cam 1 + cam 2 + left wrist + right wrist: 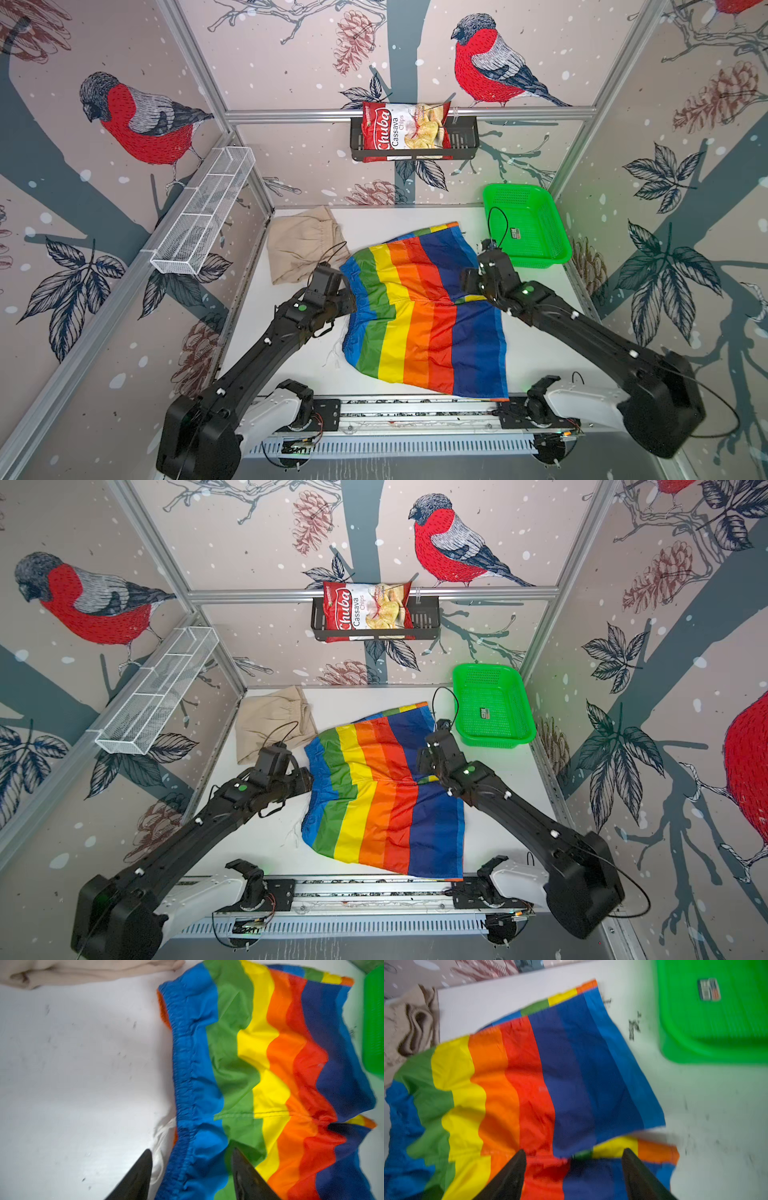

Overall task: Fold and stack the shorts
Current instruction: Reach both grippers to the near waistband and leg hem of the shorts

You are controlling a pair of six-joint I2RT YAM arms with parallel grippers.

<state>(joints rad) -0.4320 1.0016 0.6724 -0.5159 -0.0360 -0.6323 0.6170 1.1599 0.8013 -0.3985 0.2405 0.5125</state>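
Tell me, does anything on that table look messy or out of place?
The beige shorts lie folded in the far left corner. The rainbow shorts lie wrinkled and askew, the far leg's hem overlapping the near one, their white drawstring trailing onto the table. A chips bag sits oddly in a wall rack.

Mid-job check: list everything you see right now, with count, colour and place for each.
rainbow shorts: one, striped blue to navy, spread at table centre
beige shorts: one, beige, folded at the table's far left
basket: one, green plastic, table's far right corner
chips bag: one, red and white, in the back-wall rack
rack: one, black, back wall
wire shelf: one, white, left wall
table: one, white
left gripper: one, black, open over the rainbow waistband
right gripper: one, black, open over the leg split
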